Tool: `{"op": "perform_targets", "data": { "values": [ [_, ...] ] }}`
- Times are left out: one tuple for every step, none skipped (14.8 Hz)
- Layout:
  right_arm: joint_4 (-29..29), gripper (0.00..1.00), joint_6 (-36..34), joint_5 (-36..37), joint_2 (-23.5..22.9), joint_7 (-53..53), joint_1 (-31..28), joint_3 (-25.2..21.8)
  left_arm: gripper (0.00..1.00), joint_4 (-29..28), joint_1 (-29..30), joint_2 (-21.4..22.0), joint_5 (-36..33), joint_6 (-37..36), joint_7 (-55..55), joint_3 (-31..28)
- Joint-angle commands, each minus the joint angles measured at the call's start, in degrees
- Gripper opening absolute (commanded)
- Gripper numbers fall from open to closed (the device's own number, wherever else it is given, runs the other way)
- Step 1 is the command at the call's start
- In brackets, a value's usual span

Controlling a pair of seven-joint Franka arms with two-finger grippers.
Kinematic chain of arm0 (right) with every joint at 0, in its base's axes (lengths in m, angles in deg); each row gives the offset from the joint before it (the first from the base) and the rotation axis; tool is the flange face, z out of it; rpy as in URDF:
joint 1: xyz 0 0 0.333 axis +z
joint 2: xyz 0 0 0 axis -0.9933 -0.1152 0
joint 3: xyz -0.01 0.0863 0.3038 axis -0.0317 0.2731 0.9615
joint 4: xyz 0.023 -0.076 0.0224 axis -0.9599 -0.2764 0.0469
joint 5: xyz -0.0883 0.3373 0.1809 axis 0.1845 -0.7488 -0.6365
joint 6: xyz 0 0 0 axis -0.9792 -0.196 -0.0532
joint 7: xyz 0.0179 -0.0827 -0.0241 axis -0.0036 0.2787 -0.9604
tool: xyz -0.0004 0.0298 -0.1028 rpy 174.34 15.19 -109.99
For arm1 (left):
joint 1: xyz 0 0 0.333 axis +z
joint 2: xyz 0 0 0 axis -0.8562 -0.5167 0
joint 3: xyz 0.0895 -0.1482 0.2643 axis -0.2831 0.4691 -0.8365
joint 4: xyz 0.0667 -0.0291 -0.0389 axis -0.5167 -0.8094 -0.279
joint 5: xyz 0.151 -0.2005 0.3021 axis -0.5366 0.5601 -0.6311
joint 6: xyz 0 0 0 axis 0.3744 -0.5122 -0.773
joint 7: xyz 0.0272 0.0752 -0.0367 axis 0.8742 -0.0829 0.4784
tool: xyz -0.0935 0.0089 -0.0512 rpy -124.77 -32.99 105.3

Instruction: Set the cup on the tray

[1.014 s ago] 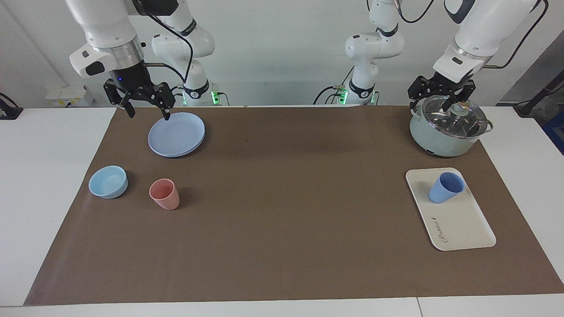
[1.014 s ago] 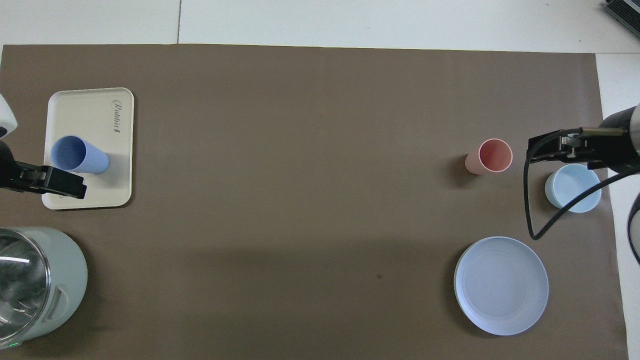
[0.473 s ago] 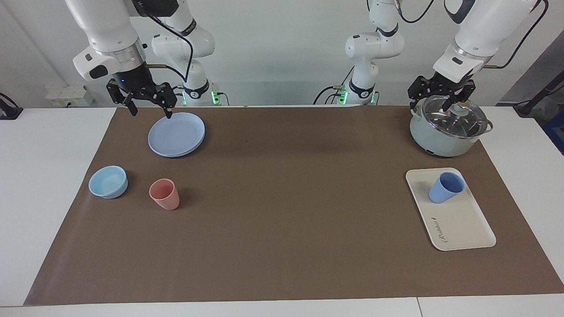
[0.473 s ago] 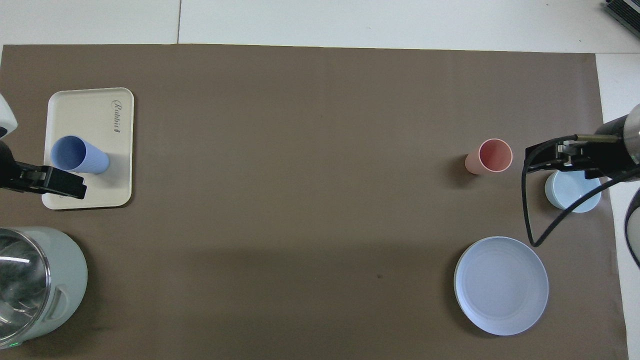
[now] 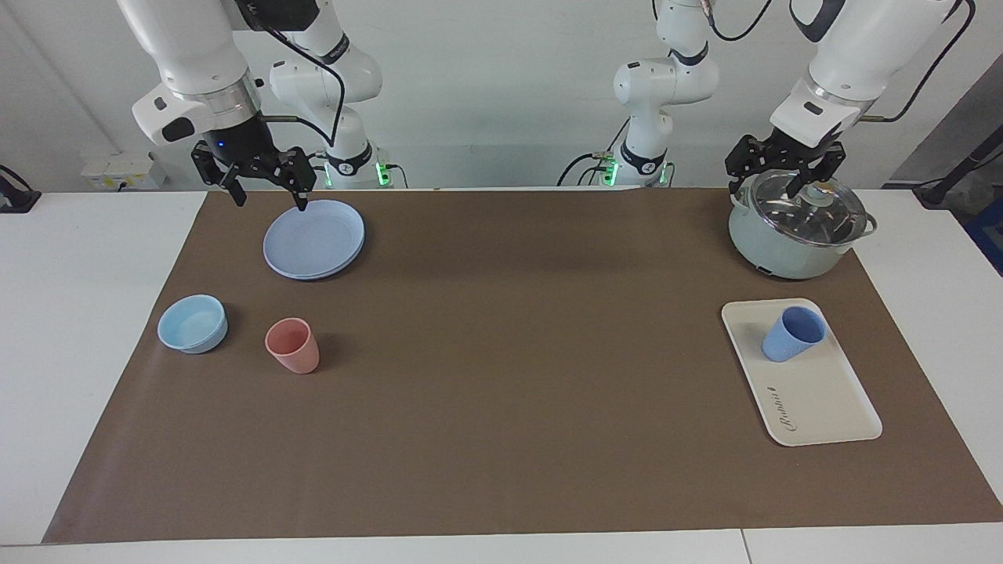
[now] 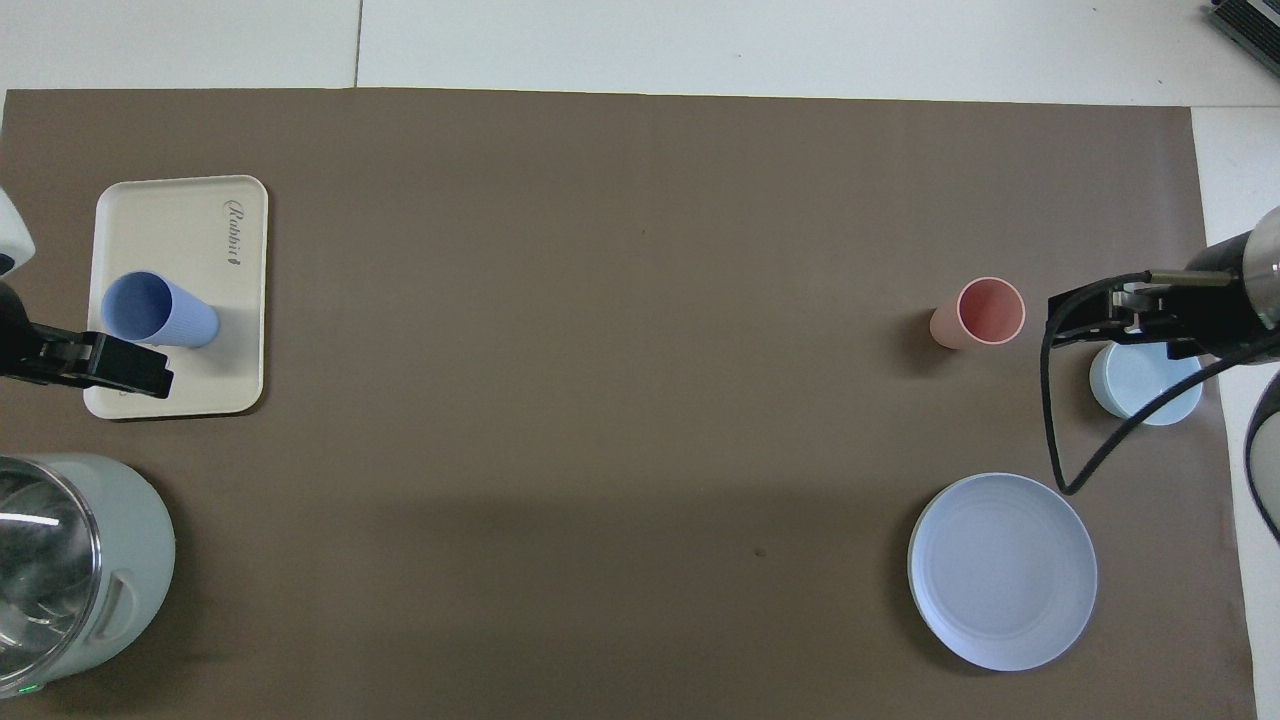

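Right hand [image 5: 268, 196] risen slightly, shifted toward plate [image 5: 313, 239].

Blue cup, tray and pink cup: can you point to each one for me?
blue cup [image 5: 791, 335], facing view, ribbed side.
tray [image 5: 823, 399], facing view, bare surface beside the lettering.
pink cup [image 6: 990, 310], overhead view, inside the mouth.

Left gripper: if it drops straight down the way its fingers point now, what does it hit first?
Most likely the edge of the tray or the mat just beside it; the left gripper, open and empty, hangs right above it, though depth is uncertain.
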Motion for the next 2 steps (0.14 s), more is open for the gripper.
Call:
{"op": "perform_targets", "data": {
  "values": [
    [-1.3, 1.00, -0.2, -1.1, 1.1, -1.6, -0.4, 0.1, 1.00, -0.6, -0.1, 1.0, -0.2, -0.7, 0.5, -0.2],
    [-1.3, 1.00, -0.2, -1.1, 1.1, -1.6, -0.4, 0.1, 1.00, -0.6, -0.1, 1.0, -0.2, -0.7, 0.5, -0.3]
  ]
}}
